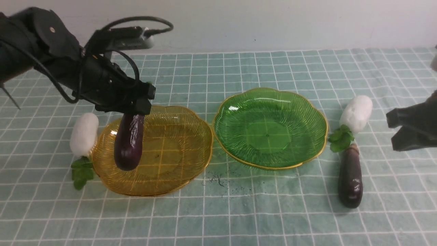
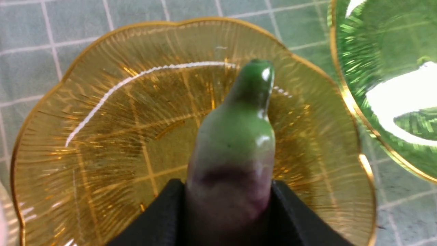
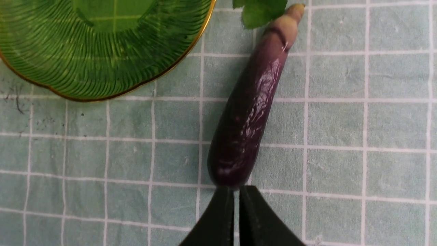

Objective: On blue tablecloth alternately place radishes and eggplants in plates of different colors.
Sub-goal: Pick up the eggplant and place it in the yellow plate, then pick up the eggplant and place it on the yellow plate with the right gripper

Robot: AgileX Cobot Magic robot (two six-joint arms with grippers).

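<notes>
L gripper (image 1: 131, 114) w/ eggplant (image 1: 128, 143) over plate (image 1: 177, 150)

A plain pale wall (image 1: 273, 20) at back; scattered dark specks (image 1: 218, 180) nearer.

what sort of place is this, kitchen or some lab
Probably a robot test bench, not a kitchen: a gridded blue tablecloth before a bare wall, a toy radish and eggplant beside an empty green plate, and a black robot arm holding another eggplant over the amber plate.
</notes>
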